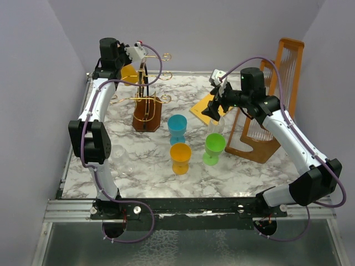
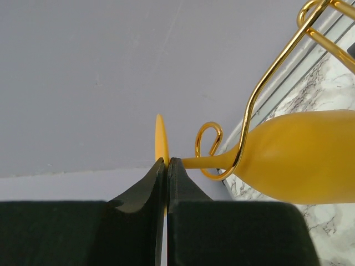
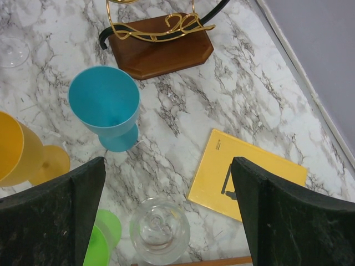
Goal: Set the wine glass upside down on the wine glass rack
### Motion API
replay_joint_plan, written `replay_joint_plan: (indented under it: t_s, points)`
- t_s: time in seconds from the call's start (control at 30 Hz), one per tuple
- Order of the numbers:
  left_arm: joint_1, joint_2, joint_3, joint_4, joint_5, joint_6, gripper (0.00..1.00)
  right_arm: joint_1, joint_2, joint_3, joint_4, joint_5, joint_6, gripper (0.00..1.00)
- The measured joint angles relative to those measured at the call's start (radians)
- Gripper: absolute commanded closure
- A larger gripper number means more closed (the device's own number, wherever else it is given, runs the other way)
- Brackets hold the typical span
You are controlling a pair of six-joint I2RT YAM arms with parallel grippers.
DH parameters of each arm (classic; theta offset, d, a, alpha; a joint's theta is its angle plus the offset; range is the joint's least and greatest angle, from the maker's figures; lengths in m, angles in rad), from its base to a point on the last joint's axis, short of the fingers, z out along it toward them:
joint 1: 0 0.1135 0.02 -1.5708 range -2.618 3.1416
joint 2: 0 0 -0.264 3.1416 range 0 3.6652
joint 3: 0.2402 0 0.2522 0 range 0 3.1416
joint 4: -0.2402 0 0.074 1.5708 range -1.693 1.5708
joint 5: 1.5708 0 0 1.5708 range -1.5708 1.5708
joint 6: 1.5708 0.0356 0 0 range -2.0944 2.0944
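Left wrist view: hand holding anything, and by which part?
Left hand pinches the yellow wine glass by the edge of its foot; stem sits in the wine glass rack.

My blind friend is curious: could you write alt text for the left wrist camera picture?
Two black fingers pinch the thin foot of a yellow wine glass, whose stem sits in a curled arm of the gold wire rack. A grey wall is behind.

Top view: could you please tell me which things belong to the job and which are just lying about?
Job:
yellow wine glass
gold wire rack
left gripper

Lying about:
blue cup
orange cup
green cup
clear glass
yellow card
wooden frame
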State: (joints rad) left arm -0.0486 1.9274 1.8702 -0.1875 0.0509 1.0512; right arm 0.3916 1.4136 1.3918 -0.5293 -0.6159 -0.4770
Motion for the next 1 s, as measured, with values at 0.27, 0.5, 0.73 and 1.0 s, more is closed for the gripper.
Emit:
replay_joint_plan:
  t_s: [0.27, 0.5, 0.73, 1.0]
  points:
    - [0.003, 0.050, 0.045, -0.019, -0.019, 0.001, 1.00, 0.000, 0.000, 0.000, 0.000, 0.000, 0.000, 0.05]
    - [0.001, 0.082, 0.098, -0.026, -0.020, -0.005, 0.95, 0.000, 0.000, -0.002, 0.000, 0.000, 0.000, 0.05]
    - [-0.003, 0.097, 0.132, -0.044, -0.014, -0.020, 0.92, 0.000, 0.000, -0.004, 0.000, 0.000, -0.004, 0.05]
    - [-0.024, 0.098, 0.130, -0.072, 0.011, -0.025, 0.92, 0.000, 0.000, -0.010, 0.002, 0.001, -0.012, 0.05]
